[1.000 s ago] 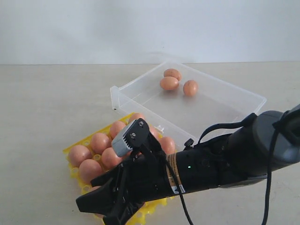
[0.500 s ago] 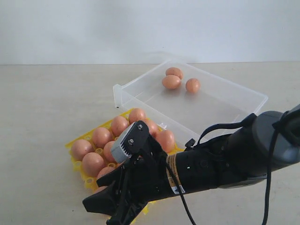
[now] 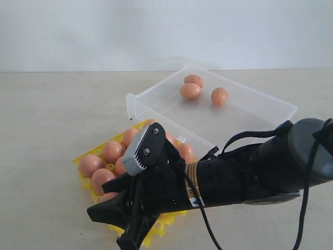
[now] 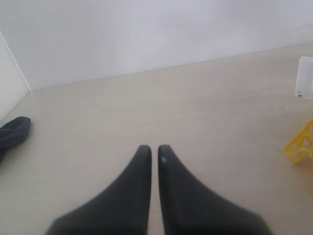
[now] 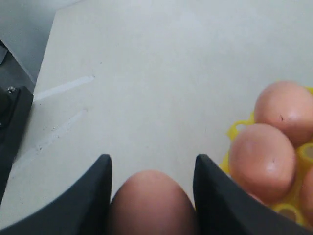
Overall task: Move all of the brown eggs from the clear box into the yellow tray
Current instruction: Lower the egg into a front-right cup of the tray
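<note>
My right gripper [image 3: 115,227] hangs over the front corner of the yellow tray [image 3: 151,237], shut on a brown egg [image 5: 151,201] that fills the gap between its two black fingers [image 5: 93,191]. Several brown eggs [image 3: 112,151] sit in the tray's cups; two of them [image 5: 261,161] show beside the held one in the right wrist view. Three more eggs [image 3: 190,90] lie in the far end of the clear box [image 3: 237,122] behind the tray. My left gripper [image 4: 153,149] is shut and empty over bare table, away from the tray's corner [image 4: 299,147].
The right arm's black body [image 3: 244,177] lies across the front right and hides the tray's near side. A corner of the clear box [image 4: 305,78] shows in the left wrist view. Dark equipment [image 5: 11,122] stands at the table's edge.
The right gripper, still holding its egg, has risen slightly over the tray's front. One loose egg in the clear box has rolled a little to the right.
</note>
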Robot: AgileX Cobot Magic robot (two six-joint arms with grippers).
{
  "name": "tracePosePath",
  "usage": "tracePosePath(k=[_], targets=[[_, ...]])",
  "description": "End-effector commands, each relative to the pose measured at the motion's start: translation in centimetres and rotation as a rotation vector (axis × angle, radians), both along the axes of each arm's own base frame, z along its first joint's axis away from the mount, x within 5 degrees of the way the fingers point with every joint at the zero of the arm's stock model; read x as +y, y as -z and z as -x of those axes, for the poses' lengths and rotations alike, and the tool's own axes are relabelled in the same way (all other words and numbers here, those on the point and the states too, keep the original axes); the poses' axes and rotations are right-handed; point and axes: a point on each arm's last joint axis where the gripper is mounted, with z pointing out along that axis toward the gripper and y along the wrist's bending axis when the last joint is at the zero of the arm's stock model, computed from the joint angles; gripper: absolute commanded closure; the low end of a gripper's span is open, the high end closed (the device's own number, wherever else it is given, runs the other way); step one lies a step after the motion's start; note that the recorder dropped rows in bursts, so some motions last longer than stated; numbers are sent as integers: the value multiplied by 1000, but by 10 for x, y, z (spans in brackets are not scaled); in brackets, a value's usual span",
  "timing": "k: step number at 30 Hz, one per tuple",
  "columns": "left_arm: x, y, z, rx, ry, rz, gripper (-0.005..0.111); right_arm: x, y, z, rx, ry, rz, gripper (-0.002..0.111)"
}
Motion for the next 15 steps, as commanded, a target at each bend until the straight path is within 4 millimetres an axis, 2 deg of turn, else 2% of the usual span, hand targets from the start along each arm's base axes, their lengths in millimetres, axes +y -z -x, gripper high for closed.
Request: tracePosePath(k=[1,10,15], targets=[[0,1,0,0,-2,3,103,0,-6,-4,-61,28,-9,108],[0,1,0,0,-2,3,103,-6,3,-9,-43,91,101,106],[0,1,0,0,-2,3,103,-5,2,-9,-45,86,86,78]])
